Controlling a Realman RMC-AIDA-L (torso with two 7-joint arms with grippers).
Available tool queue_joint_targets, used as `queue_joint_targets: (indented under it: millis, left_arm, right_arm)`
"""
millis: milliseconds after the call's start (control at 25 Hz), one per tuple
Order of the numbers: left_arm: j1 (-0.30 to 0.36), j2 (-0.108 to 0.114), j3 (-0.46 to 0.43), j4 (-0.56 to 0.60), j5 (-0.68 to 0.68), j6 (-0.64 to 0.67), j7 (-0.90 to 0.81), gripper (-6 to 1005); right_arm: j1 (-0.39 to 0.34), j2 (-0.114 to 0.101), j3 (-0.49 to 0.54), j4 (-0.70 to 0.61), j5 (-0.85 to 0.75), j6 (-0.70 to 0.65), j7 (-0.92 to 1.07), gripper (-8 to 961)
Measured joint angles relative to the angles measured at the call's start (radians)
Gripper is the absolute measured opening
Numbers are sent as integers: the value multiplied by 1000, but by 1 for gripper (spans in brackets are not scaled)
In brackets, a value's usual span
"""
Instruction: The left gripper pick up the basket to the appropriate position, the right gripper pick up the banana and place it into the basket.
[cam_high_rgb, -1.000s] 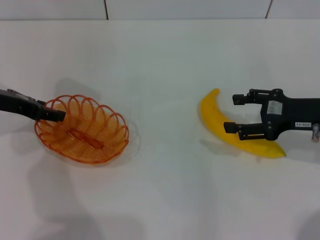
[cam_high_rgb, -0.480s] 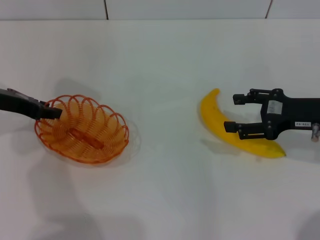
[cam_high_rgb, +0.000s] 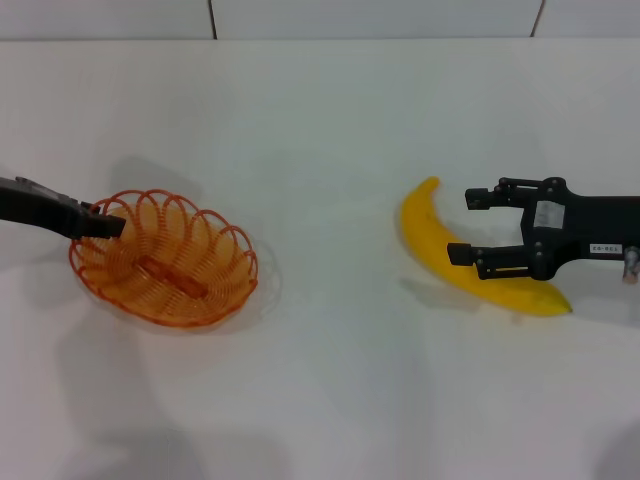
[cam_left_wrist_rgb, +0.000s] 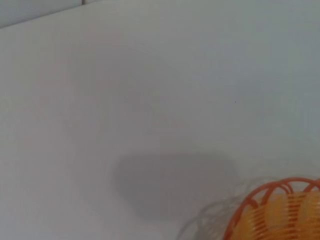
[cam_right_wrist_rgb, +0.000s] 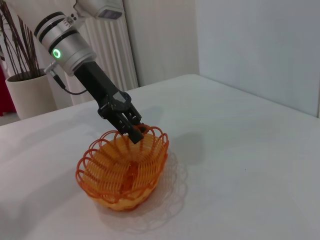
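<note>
Head view | left end effector (cam_high_rgb: 112, 226) closing on basket (cam_high_rgb: 165, 259) rim, its far-left edge | right end effector (cam_high_rgb: 472, 226) wide apart, hovering above banana (cam_high_rgb: 470, 266) right of basket | both objects on surface (cam_high_rgb: 320, 380)

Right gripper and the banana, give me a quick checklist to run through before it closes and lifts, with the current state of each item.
1. Right gripper fingers spread wide: ok.
2. Fingers straddle the banana: cannot tell; the near one overlaps it, the far one sits beyond its inner curve.
3. Banana lying flat on the table, nothing against it: ok.
4. Basket empty and ready: ok.
5. Left gripper at the basket's rim: ok; firm grip: cannot tell.
6. Path between banana and basket unobstructed: ok.
</note>
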Motion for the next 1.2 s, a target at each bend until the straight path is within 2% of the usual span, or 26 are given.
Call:
queue_joint_targets:
  millis: [480, 1200]
  left_arm:
    - [-7, 4, 0, -41, 1, -6, 0, 416]
    - [-16, 8, 0, -36, 0, -14, 2, 184]
  right_arm:
    - [1, 0, 1, 0, 0, -4, 2, 835]
    - [1, -1, 3, 0, 0, -4, 2, 834]
